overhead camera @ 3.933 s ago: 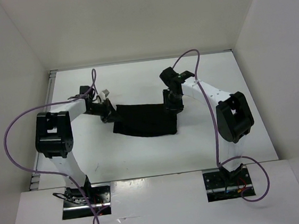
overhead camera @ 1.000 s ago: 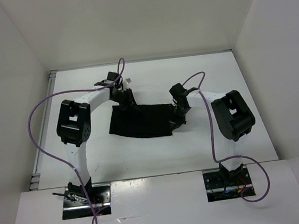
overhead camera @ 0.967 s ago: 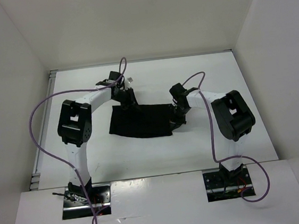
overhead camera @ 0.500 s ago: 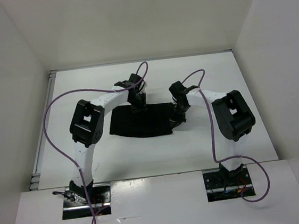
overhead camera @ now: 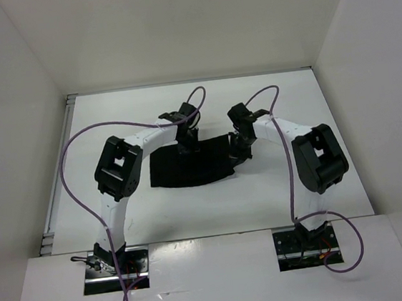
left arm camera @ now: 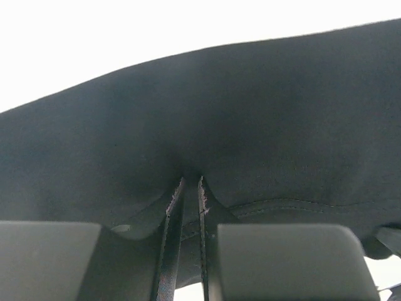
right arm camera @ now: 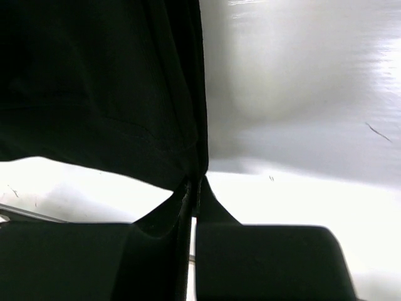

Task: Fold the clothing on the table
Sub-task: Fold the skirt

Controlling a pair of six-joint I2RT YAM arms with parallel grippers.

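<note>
Clothing lies centre of the table, near hem flat; right gripper clamped on its 3 o'clock edge, left gripper pinching the 12 o'clock hem, at table level; fold under way, next carry both edges evenly toward 6 o'clock.
</note>
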